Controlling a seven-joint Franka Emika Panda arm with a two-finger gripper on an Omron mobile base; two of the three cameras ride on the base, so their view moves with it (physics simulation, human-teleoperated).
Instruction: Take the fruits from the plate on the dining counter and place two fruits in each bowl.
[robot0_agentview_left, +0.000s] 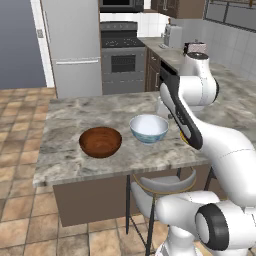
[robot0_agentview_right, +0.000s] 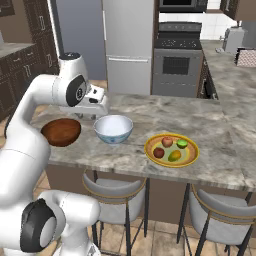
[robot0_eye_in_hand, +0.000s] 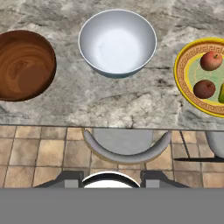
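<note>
All four fruits (robot0_agentview_right: 170, 148) sit on the yellow plate (robot0_agentview_right: 192, 157), right of the white bowl (robot0_agentview_right: 113, 128); the brown bowl (robot0_agentview_right: 61, 132) lies beyond. Gripper (robot0_agentview_right: 93, 109) hangs closed, empty, short of the white bowl. Risk: round fruits roll off if nudged.

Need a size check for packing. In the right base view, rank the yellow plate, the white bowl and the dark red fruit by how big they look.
1. Yellow plate, widest.
2. White bowl, narrower across but deeper.
3. Dark red fruit, far smaller than either.
</note>
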